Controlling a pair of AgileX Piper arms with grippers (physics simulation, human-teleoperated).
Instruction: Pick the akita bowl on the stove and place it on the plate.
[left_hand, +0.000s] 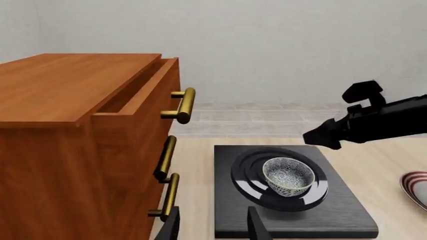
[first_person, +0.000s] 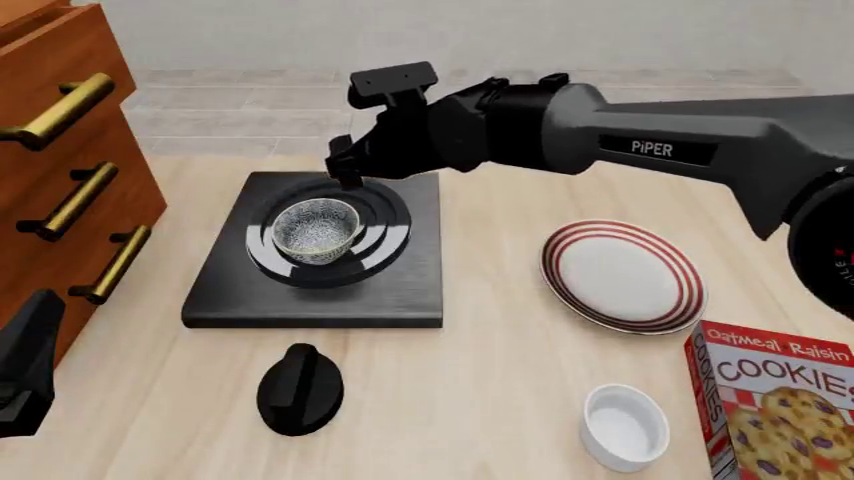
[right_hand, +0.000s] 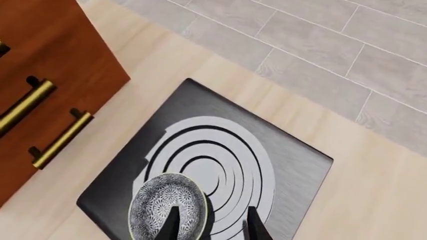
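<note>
My right gripper (right_hand: 210, 222) hangs unclenched over the akita bowl (first_person: 316, 229), which sits on the stove (first_person: 318, 250) rings. I judge 1 finger should drop inside the rim, 1 outside, then pinch squarely before lifting toward the plate (first_person: 623, 275). My left gripper (left_hand: 213, 225) waits unclenched near the drawer cabinet (first_person: 60, 150). The knob (first_person: 300, 388), ramekin (first_person: 625, 425) and cookie box (first_person: 781, 400) lie off the path.

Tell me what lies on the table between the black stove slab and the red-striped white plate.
Nothing: in the front view only bare light wooden tabletop separates the flat black stove slab from the round red-striped white plate.
</note>
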